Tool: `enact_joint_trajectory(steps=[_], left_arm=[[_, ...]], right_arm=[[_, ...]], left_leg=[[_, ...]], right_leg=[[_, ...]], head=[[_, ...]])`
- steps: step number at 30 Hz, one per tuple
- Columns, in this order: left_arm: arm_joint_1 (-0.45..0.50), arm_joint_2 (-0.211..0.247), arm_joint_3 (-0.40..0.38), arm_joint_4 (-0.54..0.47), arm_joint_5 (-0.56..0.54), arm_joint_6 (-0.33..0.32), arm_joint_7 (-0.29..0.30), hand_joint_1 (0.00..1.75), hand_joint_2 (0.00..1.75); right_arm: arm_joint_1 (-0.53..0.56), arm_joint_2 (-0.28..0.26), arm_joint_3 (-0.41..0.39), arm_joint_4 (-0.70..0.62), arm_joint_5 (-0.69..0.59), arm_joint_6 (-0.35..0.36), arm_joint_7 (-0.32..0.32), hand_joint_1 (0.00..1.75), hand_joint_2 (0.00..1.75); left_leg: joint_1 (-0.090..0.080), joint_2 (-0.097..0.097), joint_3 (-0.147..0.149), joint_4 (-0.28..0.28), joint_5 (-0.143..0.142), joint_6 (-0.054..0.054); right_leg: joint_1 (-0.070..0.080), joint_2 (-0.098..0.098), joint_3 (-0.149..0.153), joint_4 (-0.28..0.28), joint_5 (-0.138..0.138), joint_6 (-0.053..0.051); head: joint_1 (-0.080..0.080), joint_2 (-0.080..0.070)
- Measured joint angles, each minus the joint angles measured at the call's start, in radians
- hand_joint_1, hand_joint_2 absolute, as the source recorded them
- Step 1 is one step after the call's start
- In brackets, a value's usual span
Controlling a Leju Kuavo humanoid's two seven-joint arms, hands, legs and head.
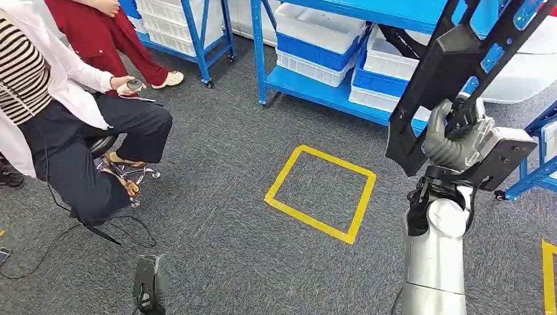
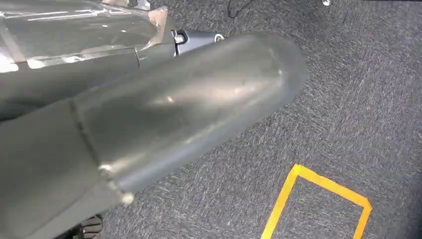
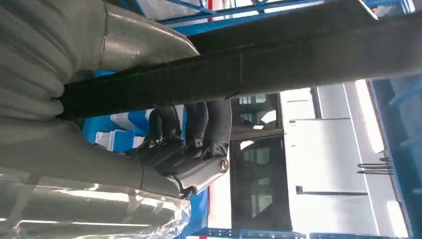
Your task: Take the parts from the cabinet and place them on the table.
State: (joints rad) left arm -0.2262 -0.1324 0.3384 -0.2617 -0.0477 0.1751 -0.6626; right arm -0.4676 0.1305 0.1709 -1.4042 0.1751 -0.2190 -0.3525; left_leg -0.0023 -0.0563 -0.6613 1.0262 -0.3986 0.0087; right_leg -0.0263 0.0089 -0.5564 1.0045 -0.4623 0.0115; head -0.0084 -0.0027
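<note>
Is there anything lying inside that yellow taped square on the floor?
No, the yellow taped square encloses bare grey carpet.

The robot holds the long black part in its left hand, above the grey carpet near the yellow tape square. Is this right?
Not quite. The right hand grips the long black part, as the head view shows. The rest stands: it is above the grey carpet, near the yellow tape square.

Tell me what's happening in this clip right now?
The robot's right hand grips a long black part, fingers wrapped around it, and carries it raised above the grey carpet near the blue shelving. No table shows, so placing is still ahead. A seated person holding a small controller watches.
</note>
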Motion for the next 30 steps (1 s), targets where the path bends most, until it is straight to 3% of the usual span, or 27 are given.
enact_joint_trajectory(steps=[1,3,4,5,6,8,9,10,14,15,16,17,19,20,21,22,23,24,25,28,29,30], left_arm=[[-0.002,0.0,0.0,0.0,0.0,0.002,-0.001,0.0,0.0],[-0.003,0.0,0.0,0.0,0.003,0.005,-0.002,0.0,0.0],[-0.002,0.0,0.0,0.0,0.004,0.006,-0.003,0.0,0.0],[-0.001,0.0,0.0,0.0,0.005,0.008,-0.003,0.0,0.0],[-0.001,0.0,0.0,0.0,0.006,0.011,-0.003,0.0,0.0],[-0.002,0.003,0.0,0.0,0.006,0.013,-0.005,0.0,0.0],[-0.003,0.004,0.0,0.0,0.006,0.013,-0.005,0.0,0.0],[-0.006,0.003,0.0,0.0,0.006,0.013,-0.006,0.0,0.0],[-0.002,0.004,0.004,0.0,0.016,0.014,-0.015,0.0,0.0],[0.0,0.002,0.006,0.0,0.017,0.015,-0.017,0.0,0.0],[-0.001,0.002,0.009,0.0,0.016,0.016,-0.02,0.0,0.0],[-0.002,0.002,0.011,0.0,0.016,0.016,-0.021,0.0,0.0],[-0.001,0.0,0.011,0.0,0.013,0.016,-0.021,0.0,0.0],[0.001,0.0,0.011,0.0,0.012,0.016,-0.021,0.0,0.0],[0.003,-0.002,0.012,0.0,0.012,0.016,-0.021,0.0,0.0],[0.003,-0.003,0.012,0.0,0.014,0.018,-0.021,0.0,0.0],[0.004,-0.005,0.012,0.0,0.018,0.023,-0.021,0.0,0.0],[0.004,-0.006,0.012,0.0,0.018,0.026,-0.021,0.0,0.0],[0.003,-0.006,0.013,0.0,0.02,0.031,-0.024,0.0,0.0],[0.01,-0.006,0.018,0.0,0.029,0.035,-0.031,0.0,0.0],[0.015,-0.005,0.019,0.0,0.03,0.035,-0.032,0.0,0.0],[0.018,0.001,0.021,0.0,0.03,0.036,-0.032,0.0,0.0]], right_arm=[[0.0,0.001,0.0,0.001,0.002,0.001,-0.001,1.75,1.75],[0.0,0.001,0.0,0.007,0.003,0.003,-0.002,1.75,1.75],[0.0,0.001,0.0,0.01,0.004,0.003,-0.002,1.75,1.75],[0.0,0.001,0.0,0.014,0.005,0.005,-0.002,1.75,1.75],[0.0,0.002,0.0,0.017,0.007,0.006,-0.002,1.75,1.75],[-0.001,0.003,0.001,0.019,0.008,0.008,-0.002,1.75,1.75],[-0.002,0.004,0.001,0.02,0.008,0.009,-0.003,1.75,1.75],[-0.003,0.005,0.001,0.02,0.01,0.01,-0.003,1.75,1.75],[-0.002,0.014,0.005,0.024,0.023,0.013,-0.015,1.75,1.75],[0.001,0.015,0.005,0.025,0.027,0.013,-0.019,1.75,1.75],[0.004,0.015,0.005,0.026,0.032,0.013,-0.021,1.75,1.75],[0.01,0.015,0.005,0.027,0.034,0.013,-0.024,1.75,1.75],[0.028,0.011,0.005,0.029,0.035,0.012,-0.026,1.75,1.75],[0.037,0.01,0.004,0.03,0.035,0.012,-0.027,1.75,1.75],[0.044,0.008,0.003,0.03,0.034,0.012,-0.029,1.75,1.75],[0.047,0.007,0.002,0.029,0.034,0.012,-0.03,1.75,1.75],[0.047,0.007,0.002,0.029,0.034,0.013,-0.031,1.75,1.75],[0.046,0.007,0.002,0.029,0.034,0.013,-0.032,1.75,1.75],[0.046,0.006,0.002,0.029,0.033,0.013,-0.032,1.75,1.75],[0.052,0.01,0.007,0.029,0.032,0.019,-0.032,1.75,1.75],[0.052,0.012,0.008,0.029,0.032,0.02,-0.032,1.75,1.75],[0.051,0.017,0.009,0.029,0.031,0.02,-0.032,1.75,1.75]], left_leg=[[0.002,0.024,-0.019,0.053,-0.042,-0.006],[0.01,0.043,-0.084,0.213,-0.123,-0.019],[0.013,0.046,-0.11,0.278,-0.146,-0.024],[0.016,0.05,-0.114,0.298,-0.147,-0.027],[0.017,0.052,-0.096,0.273,-0.131,-0.028],[0.021,0.064,-0.001,0.116,-0.061,-0.026],[0.02,0.09,0.058,0.019,-0.032,-0.021],[0.007,0.112,0.068,-0.01,-0.048,-0.016],[-0.001,0.077,0.052,-0.017,-0.031,0.014],[0.008,0.073,0.058,-0.026,-0.022,0.025],[0.008,0.065,0.055,-0.029,-0.017,0.034],[0.007,0.058,0.051,-0.029,-0.015,0.038],[0.006,0.038,0.044,-0.028,-0.01,0.043],[0.005,0.027,0.04,-0.028,-0.007,0.042],[0.005,0.014,0.038,-0.027,-0.004,0.04],[0.005,0.003,0.037,-0.026,-0.003,0.038],[0.005,-0.008,0.036,-0.024,-0.001,0.035],[0.005,-0.017,0.036,-0.021,-0.001,0.034],[0.001,-0.023,0.03,-0.017,-0.001,0.028],[0.005,-0.041,0.017,-0.018,0.01,0.008],[0.005,-0.047,0.015,-0.02,0.014,0.003],[0.009,-0.044,0.006,-0.012,0.007,0.002]], right_leg=[[-0.001,-0.004,-0.003,0.0,0.003,-0.008],[0.003,-0.016,-0.008,0.001,0.006,-0.01],[0.004,-0.024,-0.011,0.001,0.008,-0.013],[0.004,-0.032,-0.013,0.001,0.008,-0.012],[0.004,-0.037,-0.014,0.002,0.009,-0.01],[0.003,-0.05,-0.013,0.002,0.01,-0.008],[0.005,-0.056,-0.012,0.003,0.011,-0.007],[0.016,-0.063,-0.017,0.005,0.012,-0.003],[0.018,-0.089,-0.018,-0.001,0.018,0.021],[0.014,-0.073,-0.035,0.013,0.006,0.026],[0.013,-0.043,-0.048,0.051,-0.022,0.02],[0.012,-0.026,-0.079,0.125,-0.059,0.012],[0.012,-0.016,-0.151,0.286,-0.118,0.008],[0.012,-0.013,-0.167,0.324,-0.125,0.013],[0.012,-0.013,-0.159,0.31,-0.114,0.019],[0.012,-0.012,-0.125,0.247,-0.086,0.028],[0.01,-0.006,-0.071,0.146,-0.046,0.037],[0.006,0.013,-0.023,0.054,-0.014,0.041],[0.003,0.05,-0.007,0.009,-0.022,0.038],[0.014,0.028,-0.006,0.009,-0.012,0.025],[0.011,0.021,-0.005,0.007,-0.007,0.018],[-0.006,0.009,-0.003,0.001,-0.001,0.009]], head=[[-0.011,0.0],[-0.01,0.0],[-0.011,0.0],[-0.01,0.0],[-0.011,0.0],[-0.01,0.0],[-0.011,0.0],[-0.011,0.0],[-0.008,0.0],[-0.006,0.0],[-0.005,0.0],[-0.002,0.0],[-0.001,0.0],[-0.001,0.0],[-0.002,0.0],[0.0,0.0],[0.0,0.0],[0.0,0.0],[0.001,0.0],[-0.001,0.0],[0.001,0.0],[0.0,0.0]])
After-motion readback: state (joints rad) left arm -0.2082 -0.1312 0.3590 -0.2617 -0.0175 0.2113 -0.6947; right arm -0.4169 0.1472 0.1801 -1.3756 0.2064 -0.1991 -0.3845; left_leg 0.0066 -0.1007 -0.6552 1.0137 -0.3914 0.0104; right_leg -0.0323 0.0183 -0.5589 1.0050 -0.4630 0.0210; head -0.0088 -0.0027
